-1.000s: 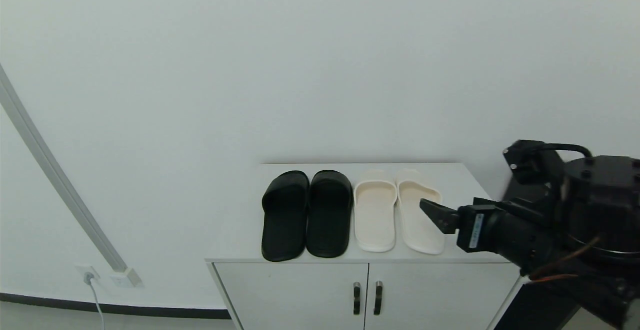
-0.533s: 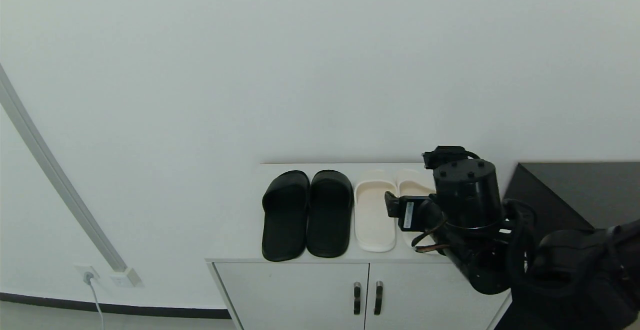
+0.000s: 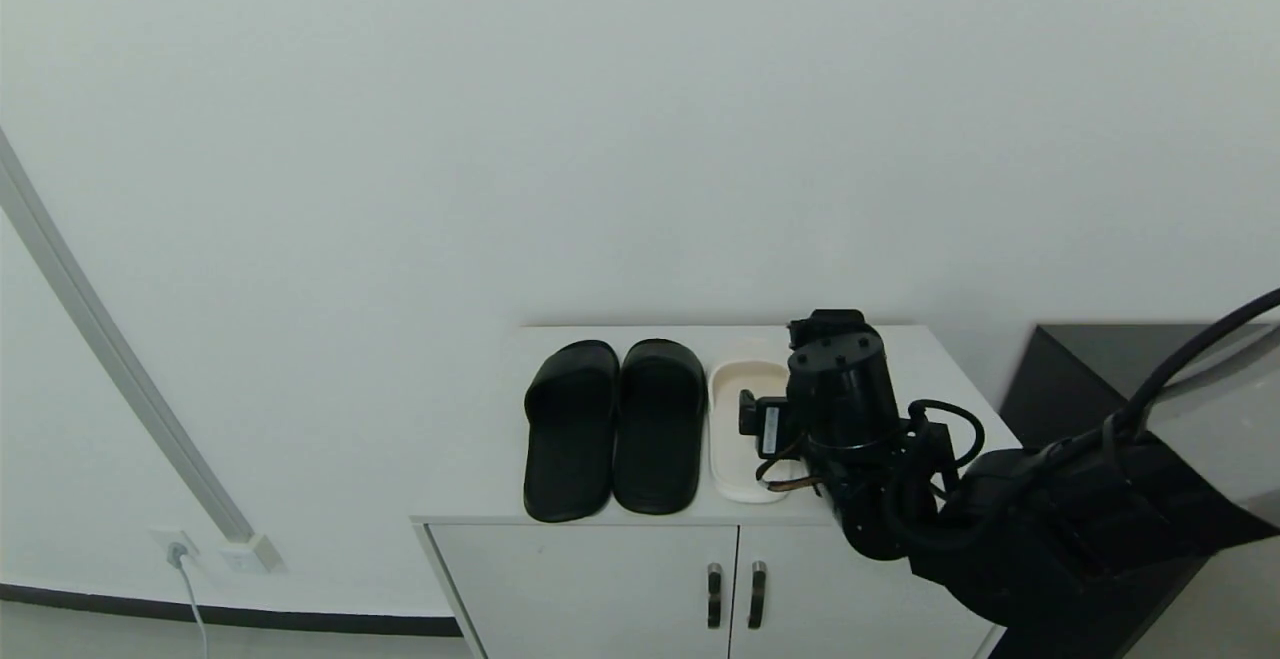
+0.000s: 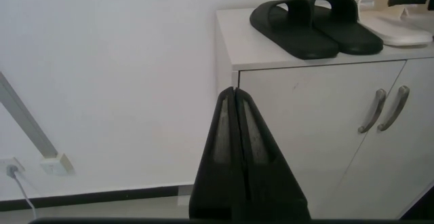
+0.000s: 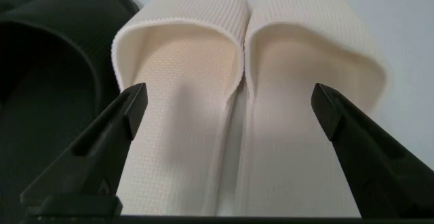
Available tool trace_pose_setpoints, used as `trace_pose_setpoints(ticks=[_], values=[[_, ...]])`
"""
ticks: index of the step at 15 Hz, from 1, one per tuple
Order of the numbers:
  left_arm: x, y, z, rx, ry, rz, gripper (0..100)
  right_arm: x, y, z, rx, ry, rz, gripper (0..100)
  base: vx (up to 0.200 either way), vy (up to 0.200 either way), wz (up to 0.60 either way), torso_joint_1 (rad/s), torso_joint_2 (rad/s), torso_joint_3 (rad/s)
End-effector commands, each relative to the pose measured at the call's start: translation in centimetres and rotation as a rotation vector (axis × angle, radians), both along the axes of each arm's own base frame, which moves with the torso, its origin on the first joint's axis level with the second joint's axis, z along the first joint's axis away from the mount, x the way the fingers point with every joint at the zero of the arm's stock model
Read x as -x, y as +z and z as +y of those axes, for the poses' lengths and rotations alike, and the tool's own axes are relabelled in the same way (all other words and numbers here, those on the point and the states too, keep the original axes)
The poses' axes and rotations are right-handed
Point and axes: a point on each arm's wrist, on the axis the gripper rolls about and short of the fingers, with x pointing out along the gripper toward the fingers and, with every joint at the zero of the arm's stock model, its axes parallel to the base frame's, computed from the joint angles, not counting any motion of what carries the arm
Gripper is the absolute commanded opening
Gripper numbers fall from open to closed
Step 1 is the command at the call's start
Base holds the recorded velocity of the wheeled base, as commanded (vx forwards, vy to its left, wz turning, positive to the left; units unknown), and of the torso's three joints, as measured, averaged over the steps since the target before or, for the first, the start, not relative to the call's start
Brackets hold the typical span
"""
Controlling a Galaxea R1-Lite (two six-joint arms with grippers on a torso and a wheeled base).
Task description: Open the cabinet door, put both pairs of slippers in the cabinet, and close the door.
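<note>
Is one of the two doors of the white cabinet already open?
No, both doors of the white cabinet sit shut, their two handles close side by side.

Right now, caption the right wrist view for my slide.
Right pincer open wide, lined up with the cream slippers; black slippers beside them.

Black slippers, cream slippers atop cabinet

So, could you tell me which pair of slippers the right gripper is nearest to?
The cream pair: the open right gripper straddles both of them, while the black pair lies to their left, outside it.
</note>
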Motion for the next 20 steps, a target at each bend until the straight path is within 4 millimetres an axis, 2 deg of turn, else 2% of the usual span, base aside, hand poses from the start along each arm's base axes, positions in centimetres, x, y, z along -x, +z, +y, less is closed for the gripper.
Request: trace_pose_setpoints(ticks=[1,8,15,16,20], values=[[0.0,0.0,0.0,0.0,0.0,0.001,0,-2.4,-1.6,0.9,0.008,-0.027,0.008,100,0.0,0.0,0.0,0.0,0.0,0.0],[0.0,0.0,0.0,0.0,0.0,0.001,0,-5.5,-2.1,0.1,0.028,-0.059,-0.002,100,0.0,0.0,0.0,0.0,0.0,0.0],[0.0,0.0,0.0,0.002,0.0,0.001,0,-6.4,-2.2,-0.6,0.033,-0.058,0.002,100,0.0,0.0,0.0,0.0,0.0,0.0],[0.0,0.0,0.0,0.002,0.0,0.001,0,-6.4,-2.3,-0.6,0.033,-0.055,0.004,0,0.0,0.0,0.0,0.0,0.0,0.0],[0.0,0.0,0.0,0.002,0.0,0.001,0,-6.4,-2.3,-0.6,0.034,-0.055,0.005,0,0.0,0.0,0.0,0.0,0.0,0.0]])
